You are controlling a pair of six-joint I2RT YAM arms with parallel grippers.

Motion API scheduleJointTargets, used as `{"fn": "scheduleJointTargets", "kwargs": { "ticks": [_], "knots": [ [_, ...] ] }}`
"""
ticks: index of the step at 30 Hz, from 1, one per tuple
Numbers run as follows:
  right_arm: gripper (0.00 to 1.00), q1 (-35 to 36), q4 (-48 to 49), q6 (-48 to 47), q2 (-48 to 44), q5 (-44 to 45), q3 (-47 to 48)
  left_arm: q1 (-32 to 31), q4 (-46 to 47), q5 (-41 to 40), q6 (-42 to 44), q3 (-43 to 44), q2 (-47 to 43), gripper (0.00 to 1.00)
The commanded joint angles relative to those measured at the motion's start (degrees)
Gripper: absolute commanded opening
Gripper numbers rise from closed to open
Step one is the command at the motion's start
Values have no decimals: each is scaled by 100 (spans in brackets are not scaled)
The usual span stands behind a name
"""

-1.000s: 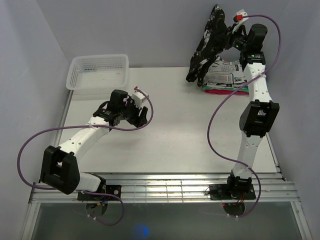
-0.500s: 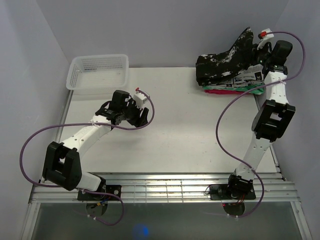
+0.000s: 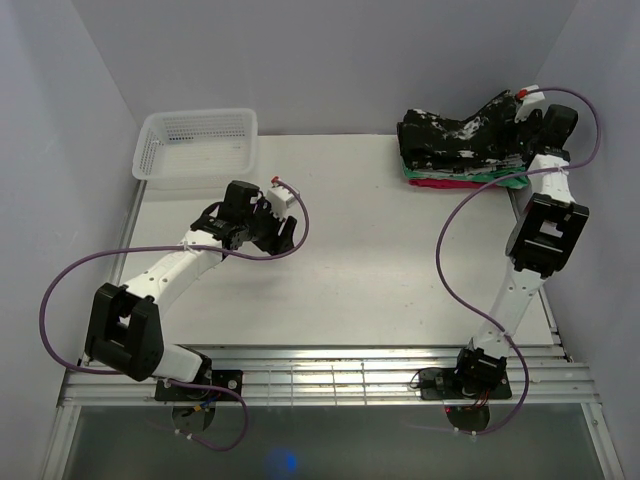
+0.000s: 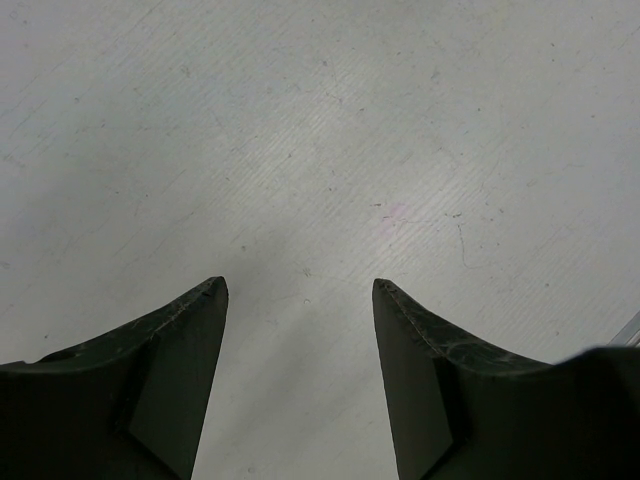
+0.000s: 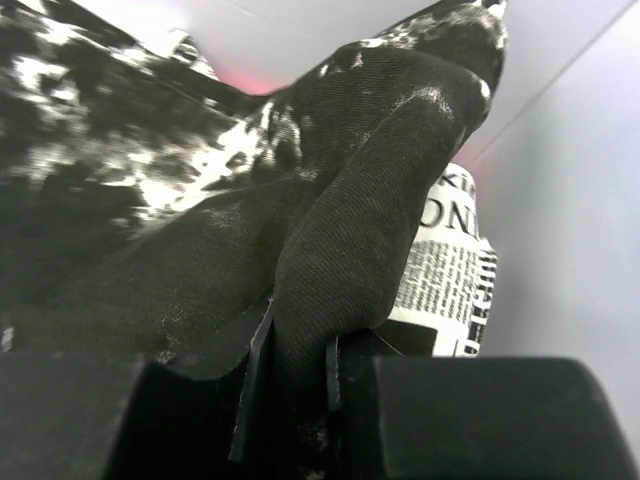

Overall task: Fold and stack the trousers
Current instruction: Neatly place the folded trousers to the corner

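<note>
The trousers (image 3: 452, 134), black with white splotches, lie folded on the stack of garments at the back right of the table. Their right end rises up to my right gripper (image 3: 514, 108), which is shut on a fold of the trousers (image 5: 340, 250). In the right wrist view the cloth is pinched between the jaws. My left gripper (image 3: 278, 232) is open and empty, low over the bare table (image 4: 330, 150), left of the middle.
Under the trousers lie a white newspaper-print garment (image 5: 445, 275), a green cloth (image 3: 505, 178) and a red cloth (image 3: 440, 182). A white mesh basket (image 3: 196, 146) stands at the back left. The side wall is close to the right arm.
My right gripper has swung right and down, laying the trousers from hanging in the air onto the stack. The left arm has barely moved.
</note>
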Motion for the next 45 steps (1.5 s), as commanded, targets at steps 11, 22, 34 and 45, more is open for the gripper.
{"fn": "scheduleJointTargets", "kwargs": {
  "ticks": [11,22,34,45],
  "knots": [
    [41,-21,1075,-524,733,1191,853,619,-323,275,-322,308,46,70],
    [90,32,170,-604,-550,789,405,1216,-490,873,-709,466,72,74],
    [100,164,-1755,-130,-991,225,1283,1937,-508,1506,-946,923,301,98],
    [19,67,-411,2199,61,-57,1353,1937,-183,1743,-1095,933,529,98]
  ]
}}
